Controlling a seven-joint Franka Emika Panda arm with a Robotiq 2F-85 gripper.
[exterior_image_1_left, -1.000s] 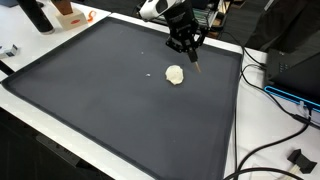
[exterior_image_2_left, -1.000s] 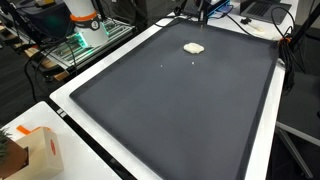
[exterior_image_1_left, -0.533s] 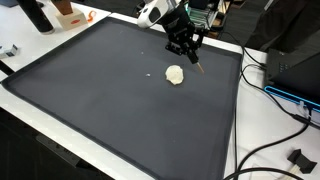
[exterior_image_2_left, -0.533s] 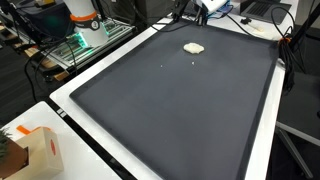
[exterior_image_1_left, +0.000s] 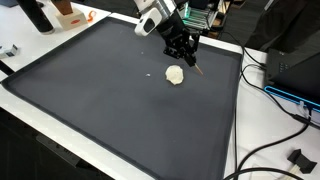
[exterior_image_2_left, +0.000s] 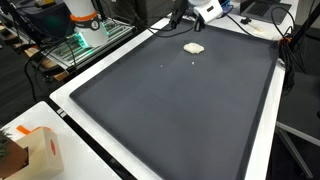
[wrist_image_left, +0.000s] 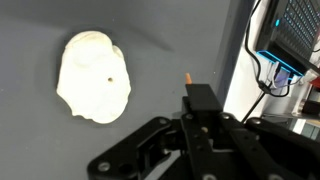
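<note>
My gripper (exterior_image_1_left: 186, 52) hangs over the far part of a dark grey mat (exterior_image_1_left: 100, 100). It is shut on a thin tan stick with an orange tip (exterior_image_1_left: 195, 68) that points down at the mat. A white crumpled lump (exterior_image_1_left: 175, 74) lies on the mat just beside the tip and apart from it. The wrist view shows the lump (wrist_image_left: 93, 77) to the left and the orange tip (wrist_image_left: 187, 76) ahead of the jaws (wrist_image_left: 200, 105). In an exterior view the arm (exterior_image_2_left: 200, 12) is above the lump (exterior_image_2_left: 193, 47).
The mat (exterior_image_2_left: 180, 110) covers a white table. Black cables (exterior_image_1_left: 270, 95) and electronics lie along one side. A black bottle (exterior_image_1_left: 38, 15) and an orange-white box (exterior_image_1_left: 68, 14) stand at a far corner. A box (exterior_image_2_left: 40, 150) sits at a near corner.
The arm's wrist has shifted a little sideways and come further into the exterior view. The stick tip stays close to the lump, which has not moved.
</note>
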